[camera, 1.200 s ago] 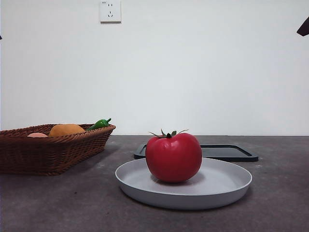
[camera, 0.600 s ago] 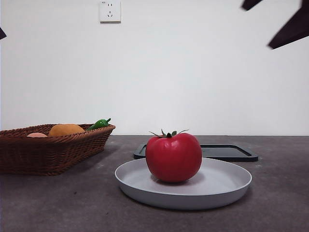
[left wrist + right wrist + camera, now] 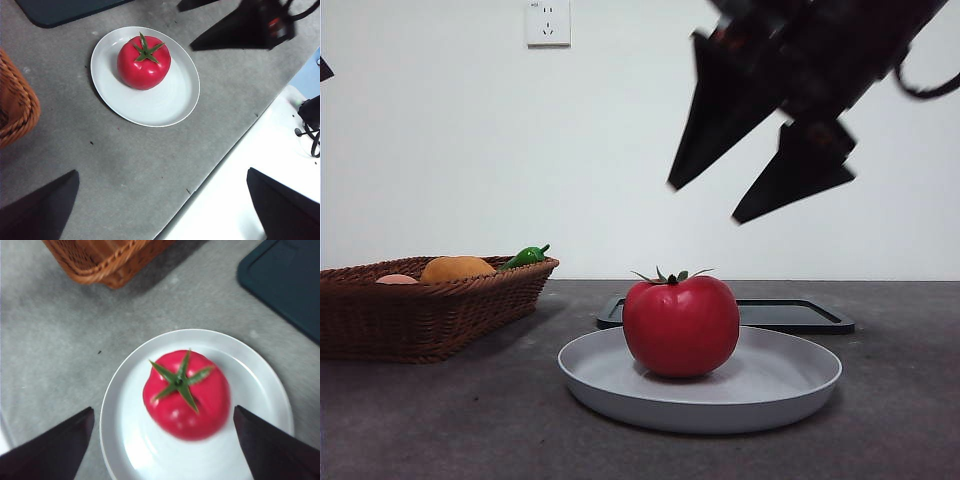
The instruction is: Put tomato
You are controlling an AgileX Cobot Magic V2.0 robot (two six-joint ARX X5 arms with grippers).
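Tomato point(image 3: 680, 326): upright on the plate point(image 3: 790, 385), calyx up. Glossy, round, probably firm and slippery; best gripped across its widest part. Right tool point(image 3: 755, 175): released, jaws spread, above the tomato. Left tool point(image 3: 160, 210): released, waiting apart.

Tomato point(image 3: 681, 326): glossy red, round, whole; dark green spiky calyx uppermost, so it sits upright; resting on a shallow grey plate point(image 3: 790, 385), slightly toward the 9 o'clock side of centre in the front view; nothing grips it.
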